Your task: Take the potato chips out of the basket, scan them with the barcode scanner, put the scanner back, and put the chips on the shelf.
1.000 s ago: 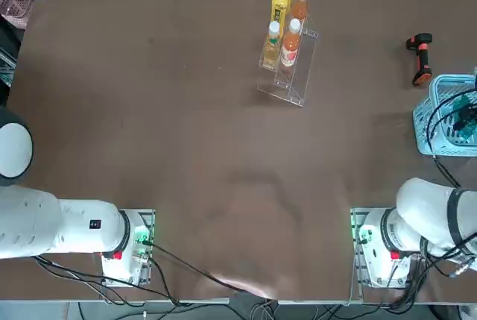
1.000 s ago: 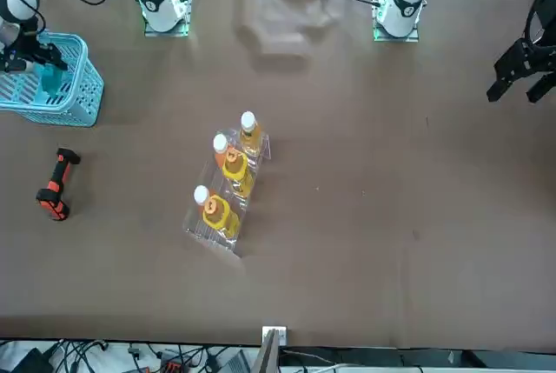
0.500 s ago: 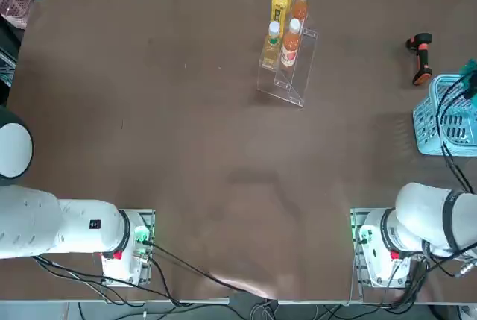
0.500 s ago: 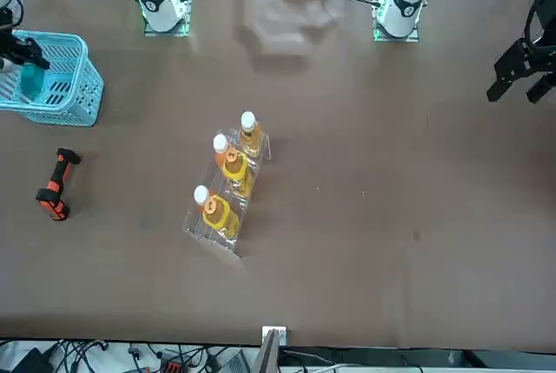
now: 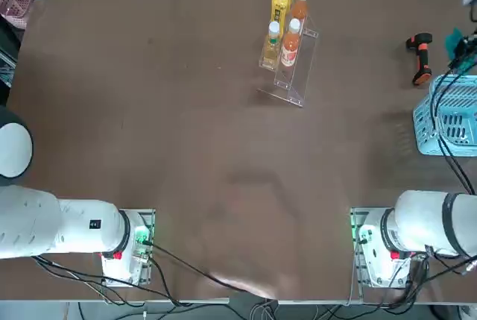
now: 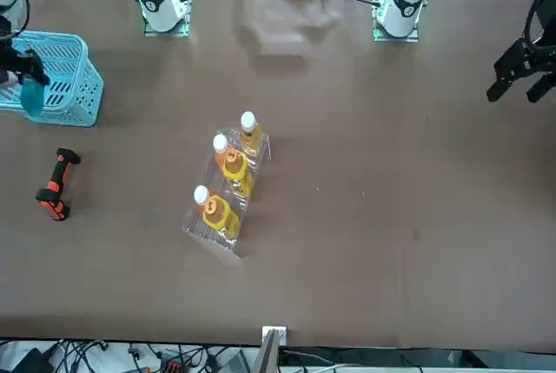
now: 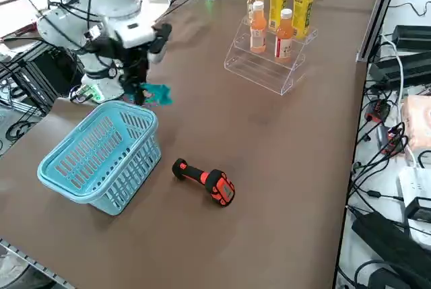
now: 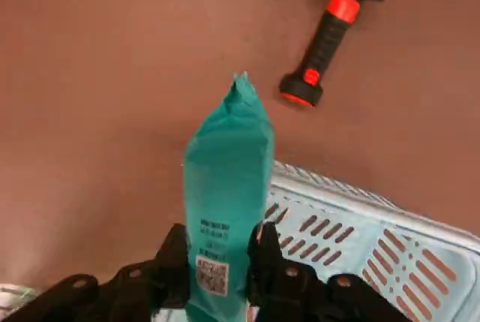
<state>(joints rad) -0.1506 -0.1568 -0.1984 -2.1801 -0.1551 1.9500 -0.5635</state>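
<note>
One potato chip packet point(image 8: 229, 179) is pinched between the two fingers of the right claw point(image 8: 221, 251), held up near the far rim of the one light blue slatted basket point(image 7: 101, 157) at the bench's point(image 5: 209, 141) right edge. One barcode scanner point(image 5: 422, 59) lies between the basket and the bench's far right corner, and one clear stepped shelf point(image 5: 287, 85) by the far edge carries five bottles point(image 7: 283, 35). Compared with a second ago, claw and packet have shifted from over the basket's interior toward the far edge; scanner, basket and shelf are unmoved.
</note>
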